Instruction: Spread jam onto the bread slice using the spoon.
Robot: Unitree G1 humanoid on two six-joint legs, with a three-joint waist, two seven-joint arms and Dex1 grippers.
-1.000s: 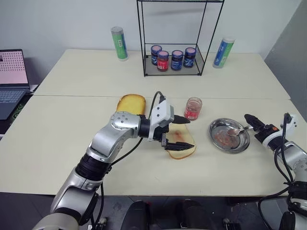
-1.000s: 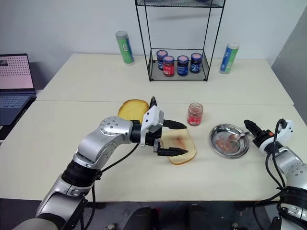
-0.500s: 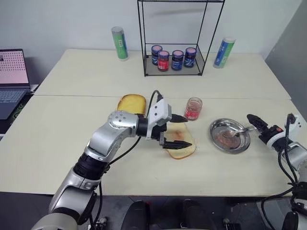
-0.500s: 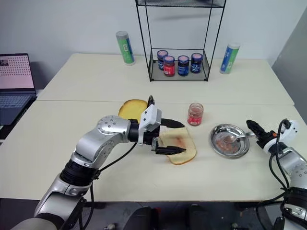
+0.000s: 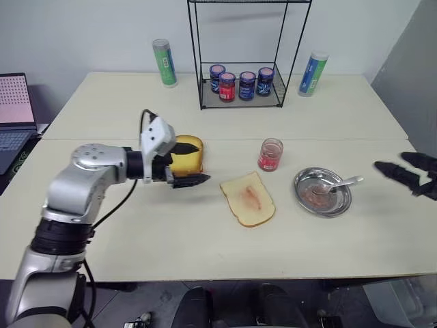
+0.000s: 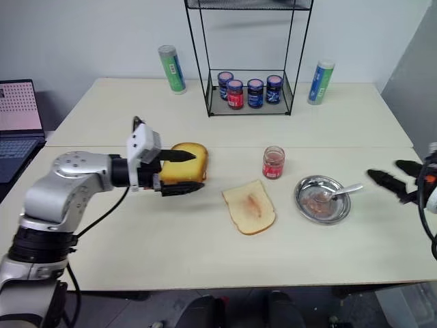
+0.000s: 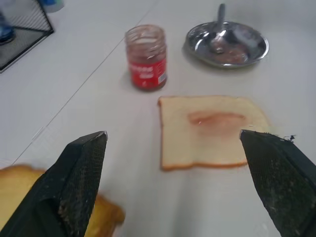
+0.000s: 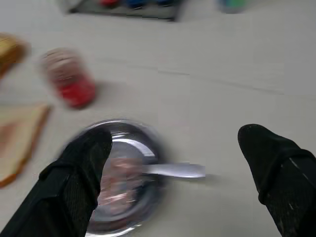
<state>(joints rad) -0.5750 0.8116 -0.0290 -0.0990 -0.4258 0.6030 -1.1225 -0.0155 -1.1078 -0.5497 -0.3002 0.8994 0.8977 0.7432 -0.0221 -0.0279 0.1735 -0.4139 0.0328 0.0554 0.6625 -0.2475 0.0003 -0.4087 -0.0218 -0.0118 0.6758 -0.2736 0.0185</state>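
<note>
Both pairs of jaws stand wide apart and hold nothing: our left gripper [image 5: 183, 164] hangs over the thicker yellow bread piece [image 6: 183, 162], well clear of the work, and our right gripper [image 5: 407, 175] sits off near the table's right edge, past the steel dish [image 5: 338, 205]. We read this as a finished spread, since the bread slice [image 5: 248, 199] lies flat and free on the table [image 5: 136, 232] with a pink smear of jam [image 7: 216, 118] down the middle of its face. Resting in the dish with its handle over the rim, the spoon [image 5: 338, 184] keeps its sticky bowl off the tabletop. Just behind the slice, the jam jar [image 5: 270, 154] stands upright with no lid, its red label too blurred to read. No writing is legible on the rack jars [image 5: 237, 82] or on the green tube [image 5: 162, 62] and the blue tube [image 5: 311, 73].
</note>
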